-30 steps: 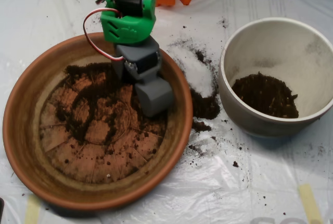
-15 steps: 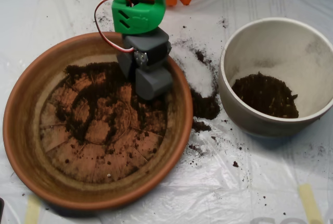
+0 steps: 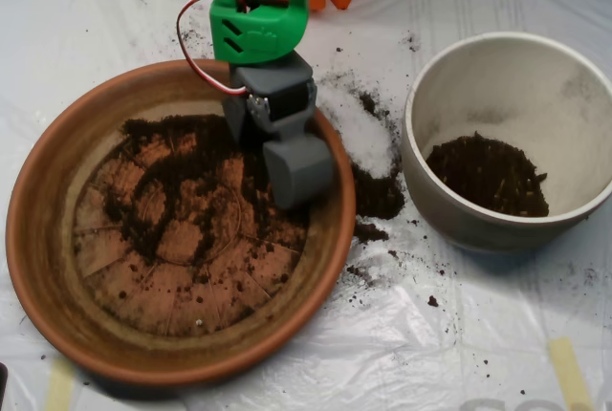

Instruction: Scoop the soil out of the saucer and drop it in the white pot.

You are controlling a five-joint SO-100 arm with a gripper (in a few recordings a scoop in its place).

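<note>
Jaws of our scoop (image 3: 298, 174) are part open, at two o'clock inside the saucer (image 3: 38, 239); soil (image 3: 167, 191) thinly covers its floor, more in the white pot (image 3: 478, 57)

Saucer (image 3: 57, 268) left of white pot (image 3: 449, 210).

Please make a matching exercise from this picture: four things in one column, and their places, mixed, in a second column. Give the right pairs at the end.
Things:
1. saucer
2. white pot
3. tool
4. spilled soil

Places:
A. on the plastic sheet between the two round vessels
B. right side of the picture, a heap of soil inside
C. left side, soil spread thinly over its floor
D. over the saucer's upper right part, inside the rim

Pairs: 1-C, 2-B, 3-D, 4-A
</note>
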